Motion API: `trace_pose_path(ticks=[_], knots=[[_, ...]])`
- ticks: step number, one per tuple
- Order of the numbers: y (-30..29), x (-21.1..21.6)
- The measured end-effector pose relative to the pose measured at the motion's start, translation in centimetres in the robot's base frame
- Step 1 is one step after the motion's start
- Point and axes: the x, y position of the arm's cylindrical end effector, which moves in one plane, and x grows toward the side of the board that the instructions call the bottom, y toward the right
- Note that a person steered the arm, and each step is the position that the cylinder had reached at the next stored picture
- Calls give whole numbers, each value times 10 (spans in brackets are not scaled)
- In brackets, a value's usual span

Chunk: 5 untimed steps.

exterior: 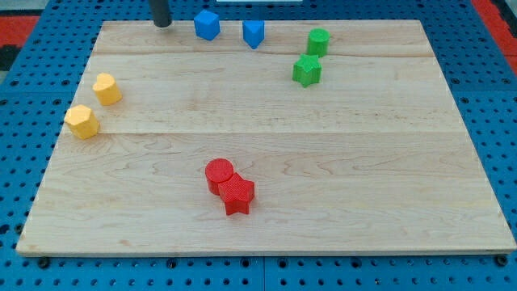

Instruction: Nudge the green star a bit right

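Note:
The green star [306,71] lies on the wooden board [266,234] at the view's upper right. A green cylinder [317,41] stands just above and to the right of it, touching it. My tip [161,23] is at the view's top edge, left of centre, far to the left of the green star. The nearest block to my tip is a blue cube [207,25], a short way to its right.
A second blue block [254,33], triangular, sits right of the blue cube. Two yellow blocks [107,88] [81,121] lie at the view's left. A red cylinder [218,175] touches a red star [237,193] at lower centre. Blue pegboard surrounds the board.

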Motion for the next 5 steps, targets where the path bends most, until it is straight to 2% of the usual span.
trace_pose_path(ticks=[2,3,5], knots=[[72,7],[118,38],[122,102]])
